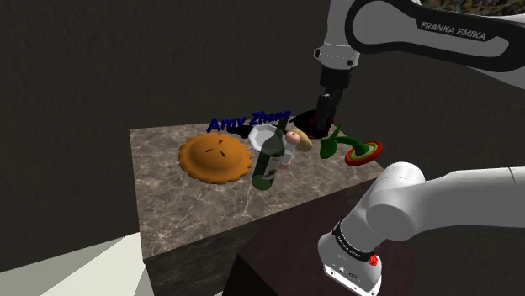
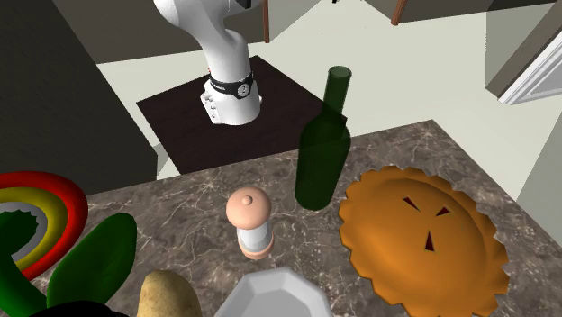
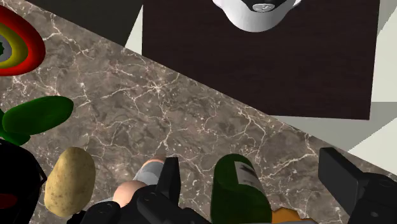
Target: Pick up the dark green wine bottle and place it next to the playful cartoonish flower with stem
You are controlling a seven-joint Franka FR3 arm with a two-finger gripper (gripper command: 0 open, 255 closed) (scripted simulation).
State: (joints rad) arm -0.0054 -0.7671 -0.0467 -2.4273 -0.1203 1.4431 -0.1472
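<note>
The dark green wine bottle (image 1: 269, 158) (image 2: 322, 149) stands upright near the middle of the marble table top (image 1: 168, 210), between a pie and a small grinder. The cartoon flower has a rainbow-ringed head (image 1: 364, 152) (image 2: 40, 212) (image 3: 16, 44) and a green stem with leaves (image 1: 333, 143) (image 2: 95, 261) (image 3: 35, 114); it lies at the table's end on the shoulder view's right. My gripper (image 1: 324, 118) (image 3: 254, 184) hangs open above the table, up beyond the bottle. In the wrist view the bottle's lower part shows between the fingers, and they do not touch it.
A round brown pie (image 1: 215, 157) (image 2: 419, 230) lies beside the bottle. A pink-topped grinder (image 2: 249, 221) (image 3: 143, 184), a potato (image 2: 167, 295) (image 3: 70, 181) and a white bowl (image 1: 265, 134) (image 2: 275, 297) crowd the space between bottle and flower. Blue lettering (image 1: 248, 120) floats at the back.
</note>
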